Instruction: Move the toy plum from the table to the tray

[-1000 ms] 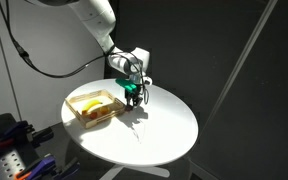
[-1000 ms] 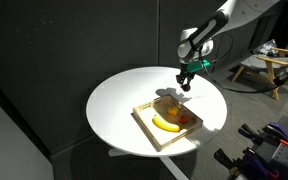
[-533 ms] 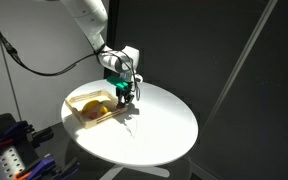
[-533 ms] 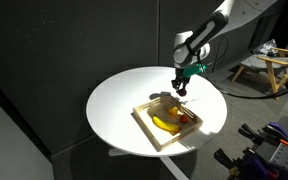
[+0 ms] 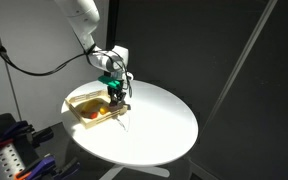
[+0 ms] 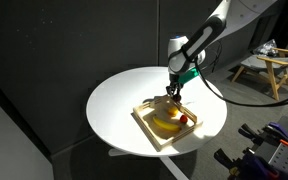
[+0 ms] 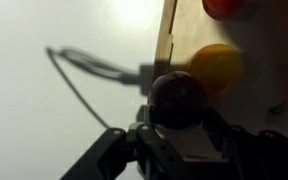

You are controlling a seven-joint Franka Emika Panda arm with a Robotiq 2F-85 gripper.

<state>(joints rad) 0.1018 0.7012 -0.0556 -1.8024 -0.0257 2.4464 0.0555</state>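
In the wrist view my gripper (image 7: 179, 112) is shut on the toy plum (image 7: 178, 97), a small dark red-purple ball, held over the edge of the light wood tray (image 7: 167, 40). In both exterior views the gripper (image 5: 116, 97) (image 6: 172, 91) hangs just above the tray's rim (image 5: 102, 119) (image 6: 147, 125) on the round white table (image 5: 159, 125) (image 6: 119, 100). The plum is only a small dark spot in the exterior views.
The tray holds a yellow banana-like toy (image 7: 216, 66) (image 6: 164, 124) and an orange-red toy fruit (image 7: 222, 7) (image 6: 184, 120). The thin shadow of my own cable (image 7: 79, 75) lies on the table beside the tray. Dark curtains stand behind the table.
The gripper has moved with the plum from above the bare table toward the tray and now sits over the tray's edge.
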